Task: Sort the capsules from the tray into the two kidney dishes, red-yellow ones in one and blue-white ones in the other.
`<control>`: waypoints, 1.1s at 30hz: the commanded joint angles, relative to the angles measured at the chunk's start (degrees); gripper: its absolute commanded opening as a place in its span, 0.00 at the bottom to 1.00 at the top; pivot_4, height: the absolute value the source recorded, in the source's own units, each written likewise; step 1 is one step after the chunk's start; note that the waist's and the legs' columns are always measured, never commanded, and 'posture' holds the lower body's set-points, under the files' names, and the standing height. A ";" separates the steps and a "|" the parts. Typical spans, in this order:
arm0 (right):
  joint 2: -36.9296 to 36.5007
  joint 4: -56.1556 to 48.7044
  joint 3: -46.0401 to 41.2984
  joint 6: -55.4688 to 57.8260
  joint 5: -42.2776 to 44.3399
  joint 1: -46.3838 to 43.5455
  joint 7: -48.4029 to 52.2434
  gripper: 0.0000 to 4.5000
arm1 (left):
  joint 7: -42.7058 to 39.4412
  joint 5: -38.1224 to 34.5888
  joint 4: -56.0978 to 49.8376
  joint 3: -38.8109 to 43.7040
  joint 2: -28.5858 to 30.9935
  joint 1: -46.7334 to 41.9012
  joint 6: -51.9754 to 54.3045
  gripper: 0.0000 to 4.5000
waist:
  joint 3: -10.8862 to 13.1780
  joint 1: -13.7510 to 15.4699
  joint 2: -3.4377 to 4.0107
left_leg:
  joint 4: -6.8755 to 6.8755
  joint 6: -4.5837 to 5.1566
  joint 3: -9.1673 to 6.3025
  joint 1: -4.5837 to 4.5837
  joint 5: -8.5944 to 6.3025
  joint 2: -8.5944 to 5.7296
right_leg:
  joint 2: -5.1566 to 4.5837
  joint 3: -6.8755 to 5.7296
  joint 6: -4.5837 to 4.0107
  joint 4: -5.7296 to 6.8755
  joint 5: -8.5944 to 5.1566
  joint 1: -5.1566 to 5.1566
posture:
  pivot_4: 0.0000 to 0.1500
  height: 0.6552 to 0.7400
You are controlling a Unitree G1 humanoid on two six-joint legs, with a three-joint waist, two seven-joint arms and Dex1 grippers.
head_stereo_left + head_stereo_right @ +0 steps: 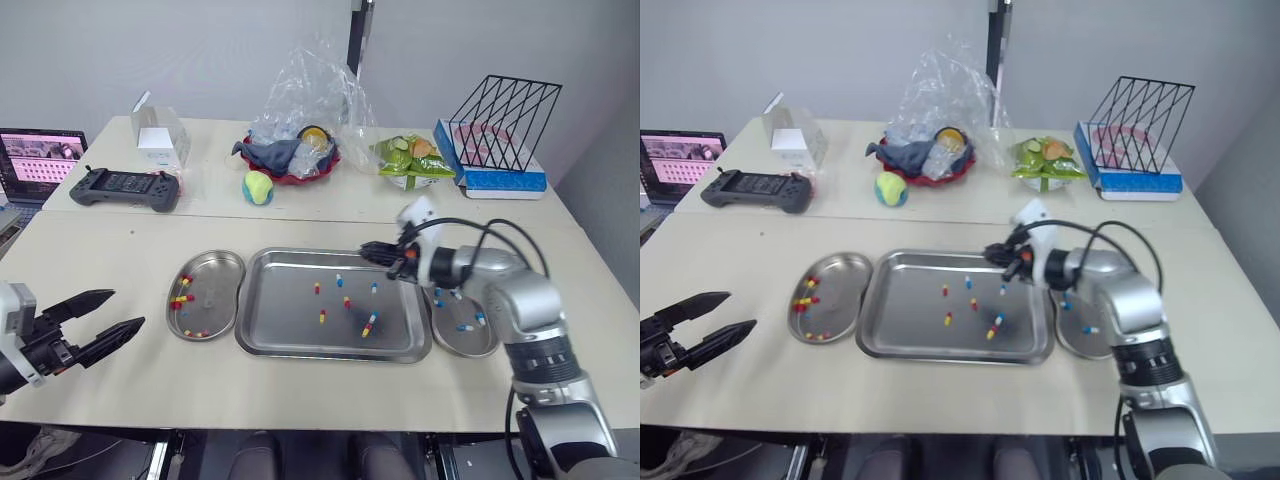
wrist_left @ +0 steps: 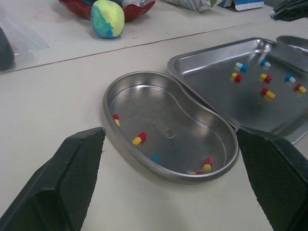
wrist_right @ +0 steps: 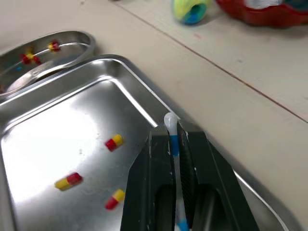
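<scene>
My left gripper (image 1: 125, 308) is nearest, hanging low over the bare matte tabletop, short of the left dish (image 1: 222, 275) and touching nothing. Its two black fingers have a fine knurled grip face, and they are spread wide with nothing between them.

The left dish is polished steel, kidney-shaped with a rolled rim. A few glossy red-yellow capsules (image 2: 138, 139) lie scattered on its floor, along with a small blue speck I cannot make out. It sits just beside the tray (image 1: 285, 322), a shallow rectangular steel pan with rounded corners and a mirror-bright floor. Loose capsules (image 1: 322, 317) are still on the tray, red-yellow and blue-white mixed, most of them in its middle and right half.

The right dish (image 1: 470, 343) has the same kidney shape and lies against the tray's right side. It holds some blue-white capsules (image 1: 463, 327).

My right gripper (image 1: 368, 251) is over the tray's far right corner. Its fingers are pinched almost together on a blue-white capsule (image 3: 171, 135), which stands upright between the tips with its white end poking out above them.

Farther back, past the seam in the tabletop, are a dark controller (image 1: 125, 188), a fuzzy yellow-and-blue ball (image 1: 258, 187), a red bowl (image 1: 300, 175) under crinkled clear plastic (image 1: 310, 90), and a black wire rack (image 1: 505, 110).
</scene>
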 commanded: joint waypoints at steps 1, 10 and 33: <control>-7.37 4.87 -7.26 -3.00 0.22 1.67 2.92 0.01 | 1.51 1.15 2.52 -1.28 1.56 -3.32 -0.15 1.00 | 0.02 0.36 0.03 | 0.00 0.00 0.01 0.00 0.00 -0.03 | -0.03 0.00 0.00 -0.03 0.00 0.03 | 1.00 0.92; -19.96 -0.63 -10.15 -2.28 0.62 16.14 8.50 0.01 | 1.51 2.50 5.57 -3.52 1.37 -7.75 -1.66 1.00 | 0.03 -0.53 0.05 | 0.00 0.07 0.03 0.05 -0.04 -0.04 | 0.00 0.11 0.01 -0.01 0.00 0.02 | 1.00 0.92; -23.75 15.94 -24.07 -13.43 3.63 12.84 11.77 1.00 | 2.45 3.87 11.20 -3.38 1.46 -13.92 -4.17 1.00 | 0.04 0.31 0.07 | 0.04 0.07 0.03 0.06 -0.04 -0.07 | -0.02 0.10 0.03 -0.04 0.00 0.07 | 1.00 0.92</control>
